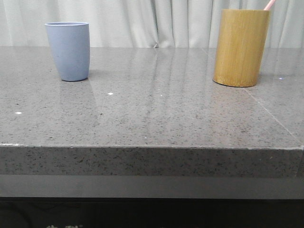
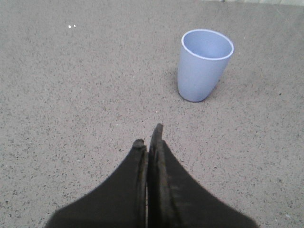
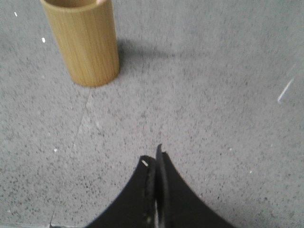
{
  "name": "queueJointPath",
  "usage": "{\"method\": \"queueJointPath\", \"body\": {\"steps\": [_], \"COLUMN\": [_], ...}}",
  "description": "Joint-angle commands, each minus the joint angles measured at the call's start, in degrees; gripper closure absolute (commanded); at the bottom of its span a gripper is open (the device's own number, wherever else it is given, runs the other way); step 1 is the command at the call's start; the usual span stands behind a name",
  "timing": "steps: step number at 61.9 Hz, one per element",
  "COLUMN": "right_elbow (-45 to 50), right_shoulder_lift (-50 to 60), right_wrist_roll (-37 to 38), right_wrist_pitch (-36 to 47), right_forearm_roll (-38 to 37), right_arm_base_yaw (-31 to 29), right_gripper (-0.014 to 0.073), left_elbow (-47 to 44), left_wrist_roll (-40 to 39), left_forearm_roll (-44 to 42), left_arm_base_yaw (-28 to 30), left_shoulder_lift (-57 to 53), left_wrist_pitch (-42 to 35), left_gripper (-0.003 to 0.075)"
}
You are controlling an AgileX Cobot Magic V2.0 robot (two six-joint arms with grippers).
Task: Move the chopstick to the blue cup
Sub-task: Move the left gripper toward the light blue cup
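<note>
Both pincers hover above the table (image 1: 152, 118), jaws pressed together, empty: left pincer (image 2: 149, 135), right pincer (image 3: 154, 156). Blue cup (image 1: 68, 51) stands upright near the far-left corner. Chopstick (image 1: 269, 4) stands in the bamboo holder (image 1: 240, 47), far right.

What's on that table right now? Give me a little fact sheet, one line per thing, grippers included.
blue cup: upright, on the table's left side, looks empty in the left wrist view
bamboo cylinder: upright, on the right side
chopstick: pink tip pokes out of the cylinder's rim
left gripper: shut, holds nothing, short of the cup
right gripper: shut, holds nothing
table: grey speckled stone
</note>
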State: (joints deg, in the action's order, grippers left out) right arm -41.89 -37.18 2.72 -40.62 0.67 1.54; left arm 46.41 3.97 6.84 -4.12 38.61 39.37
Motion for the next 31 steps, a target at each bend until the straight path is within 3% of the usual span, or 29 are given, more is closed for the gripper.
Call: {"method": "queueJointPath", "body": {"steps": [1,7,15,20,24,31], "right_elbow": [-1.81,-1.81,-1.81,-1.81,-1.81,-1.81], "right_shoulder_lift": [-1.8,-2.64,-2.75,-2.75,-2.75,-2.75], "right_wrist_roll": [-0.35,-0.35,-0.39,-0.39,-0.39,-0.39], "right_wrist_pitch": [3.04,2.92,2.63,2.51,2.29,1.47], "right_forearm_roll": [-0.67,-0.67,-0.67,-0.36,-0.31,-0.19], "right_arm_base_yaw": [-0.24,-0.24,-0.24,-0.24,-0.24,-0.24], "right_gripper": [0.0636,0.0477,0.0145,0.0013,-0.0015,-0.0008], "left_elbow": [1.37,1.37,1.37,2.12,3.78,8.23], "left_wrist_roll": [0.13,0.25,0.34,0.34,0.34,2.95], "left_forearm_roll": [0.63,0.63,0.63,1.16,2.62,4.46], "left_arm_base_yaw": [0.04,0.04,0.04,0.04,-0.09,-2.08], "left_shoulder_lift": [1.33,2.36,3.3,4.77,6.59,11.07], "left_wrist_pitch": [-4.76,-6.65,-9.56,-10.36,-9.27,-8.13], "left_gripper": [0.0733,0.0649,0.0382,0.0236,0.0202,0.0206]}}
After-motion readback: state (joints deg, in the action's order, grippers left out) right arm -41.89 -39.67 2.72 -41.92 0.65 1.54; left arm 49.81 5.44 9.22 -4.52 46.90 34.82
